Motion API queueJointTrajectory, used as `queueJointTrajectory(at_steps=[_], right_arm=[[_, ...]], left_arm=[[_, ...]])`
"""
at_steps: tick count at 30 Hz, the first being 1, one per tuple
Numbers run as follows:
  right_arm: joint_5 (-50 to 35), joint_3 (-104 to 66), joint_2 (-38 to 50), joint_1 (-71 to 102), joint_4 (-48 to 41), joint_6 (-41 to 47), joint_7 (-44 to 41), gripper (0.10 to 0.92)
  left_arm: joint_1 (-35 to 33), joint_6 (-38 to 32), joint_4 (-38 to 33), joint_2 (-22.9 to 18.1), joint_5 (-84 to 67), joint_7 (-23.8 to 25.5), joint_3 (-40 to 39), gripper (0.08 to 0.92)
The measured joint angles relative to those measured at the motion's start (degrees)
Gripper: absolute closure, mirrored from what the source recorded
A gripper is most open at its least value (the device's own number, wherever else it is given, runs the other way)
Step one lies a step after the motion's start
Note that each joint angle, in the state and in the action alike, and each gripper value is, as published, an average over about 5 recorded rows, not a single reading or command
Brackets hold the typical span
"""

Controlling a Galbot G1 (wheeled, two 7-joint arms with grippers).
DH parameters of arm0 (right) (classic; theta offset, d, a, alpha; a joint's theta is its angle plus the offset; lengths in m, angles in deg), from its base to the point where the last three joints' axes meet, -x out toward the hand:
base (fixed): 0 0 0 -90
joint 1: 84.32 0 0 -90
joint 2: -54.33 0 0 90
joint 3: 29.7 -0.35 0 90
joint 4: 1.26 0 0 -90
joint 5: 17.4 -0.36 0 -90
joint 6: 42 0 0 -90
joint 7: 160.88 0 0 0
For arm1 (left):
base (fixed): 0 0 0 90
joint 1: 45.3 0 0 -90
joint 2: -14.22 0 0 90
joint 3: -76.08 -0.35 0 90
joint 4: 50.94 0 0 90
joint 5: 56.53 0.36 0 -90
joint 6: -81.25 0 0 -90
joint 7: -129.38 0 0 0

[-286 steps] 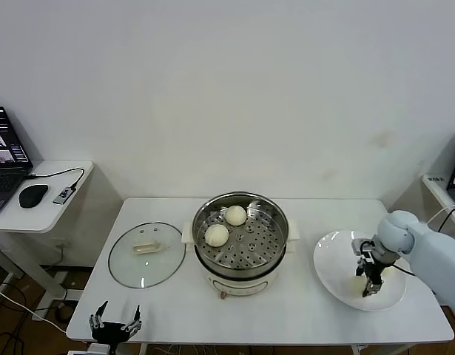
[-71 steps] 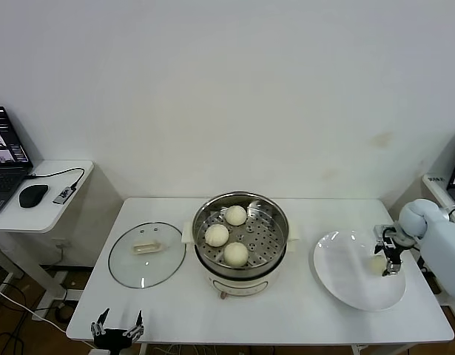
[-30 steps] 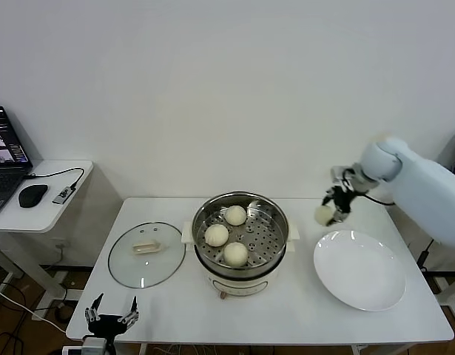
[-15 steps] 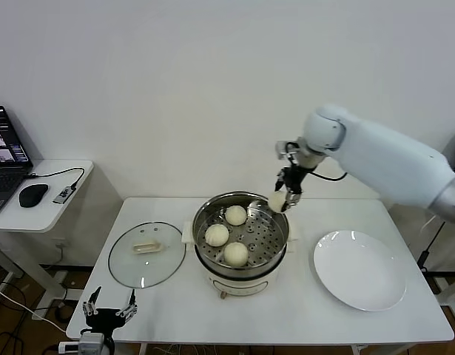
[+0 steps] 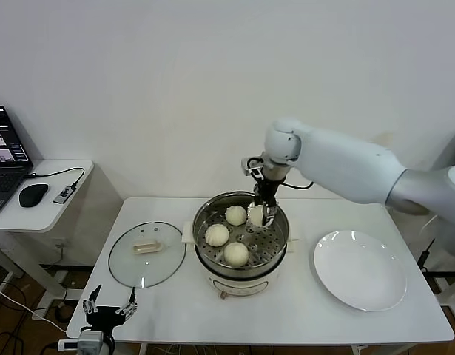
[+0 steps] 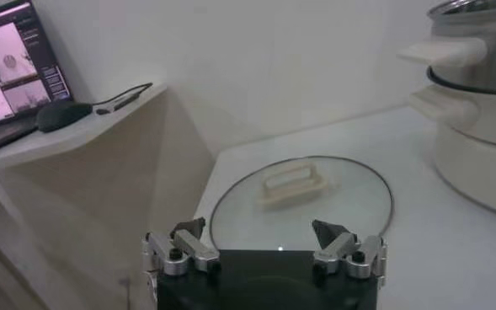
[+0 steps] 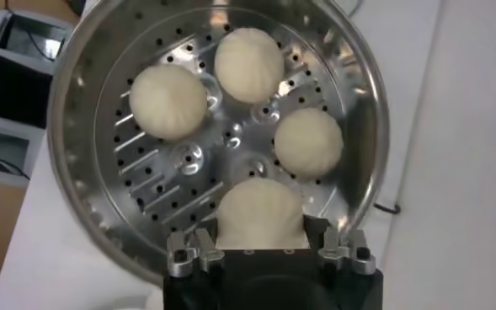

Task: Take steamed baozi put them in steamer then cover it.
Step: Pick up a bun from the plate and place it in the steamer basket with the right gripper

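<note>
The steamer (image 5: 200, 222) stands mid-table on its white base. Three steamed baozi lie on its tray (image 5: 235, 215) (image 5: 217, 234) (image 5: 236, 254). My right gripper (image 5: 264, 216) reaches down into the far right part of the pot, shut on a fourth baozi (image 5: 255, 215). In the right wrist view this baozi (image 7: 260, 215) sits between the fingers (image 7: 199, 246) just above the perforated tray (image 7: 146, 181), with the other three beyond it. The cover (image 5: 147, 254) lies flat on the table left of the steamer. My left gripper (image 5: 107, 313) is open and parked low, off the table's front left edge.
A flat white plate (image 5: 360, 270) lies bare to the right of the steamer. A side desk at the left holds a laptop (image 5: 4, 159) and a mouse (image 5: 32, 195). In the left wrist view the cover (image 6: 302, 198) lies just ahead, the steamer (image 6: 475, 84) beyond it.
My right gripper has carried the baozi from above the plate leftwards and into the steamer's far right part. The left arm stays parked.
</note>
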Motion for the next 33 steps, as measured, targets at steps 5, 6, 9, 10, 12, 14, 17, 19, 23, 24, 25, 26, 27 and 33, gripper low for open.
queueJointTrajectory(at_steps=[5,6,9,10,12,14,17,19,23,24,25,26,27,33], right_arm=[[1.0,0.2,-0.8,1.5,-0.9,0.1,0.1,0.389],[1.2,0.2,-0.9,1.8,-1.1,0.1,0.1,0.389],[1.9,0.2,-1.3,2.6,-1.7,0.0,0.2,0.389],[2.1,0.1,-1.3,2.9,-1.8,0.0,0.2,0.389],[2.5,0.0,-1.4,3.4,-2.1,0.0,0.4,0.389],[2.7,-0.3,-1.5,3.8,-2.3,0.1,0.6,0.378],[2.7,-0.7,-1.4,4.1,-2.3,0.3,0.9,0.324],[2.5,-1.0,-1.3,4.1,-2.2,0.4,1.0,0.274],[1.8,-1.6,-0.4,3.4,-1.2,0.8,0.8,0.21],[1.6,-1.7,-0.1,3.1,-0.8,0.8,0.8,0.206],[1.4,-2.0,0.4,2.7,-0.3,0.9,0.7,0.205],[1.1,-2.2,0.9,2.3,0.2,1.0,0.7,0.204],[0.8,-2.5,1.5,1.9,0.8,1.1,0.7,0.203],[-1.6,-6.7,7.1,0.9,5.7,1.1,2.6,0.203]], left_arm=[[0.4,0.1,0.3,0.0,-0.2,0.2,-0.3,0.177],[0.4,0.1,0.3,-0.1,-0.2,0.2,-0.3,0.177],[0.4,0.1,0.3,-0.1,-0.2,0.2,-0.4,0.177],[0.3,0.1,0.2,-0.1,-0.2,0.2,-0.4,0.177],[0.3,0.1,0.1,-0.2,-0.3,0.3,-0.4,0.177],[0.3,0.1,0.0,-0.2,-0.3,0.3,-0.4,0.177],[0.3,0.1,-0.1,-0.2,-0.4,0.4,-0.4,0.177],[0.3,0.2,-0.2,-0.2,-0.5,0.4,-0.3,0.177],[0.4,0.3,-0.4,-0.4,-0.6,0.6,-0.4,0.177],[0.4,0.3,-0.5,-0.4,-0.6,0.7,-0.4,0.177],[0.4,0.3,-0.6,-0.4,-0.6,0.7,-0.5,0.177],[0.4,0.4,-0.7,-0.4,-0.6,0.8,-0.5,0.177],[0.4,0.4,-0.9,-0.3,-0.7,0.9,-0.5,0.177],[0.6,0.2,-1.4,0.0,-1.6,1.1,-0.1,0.177]])
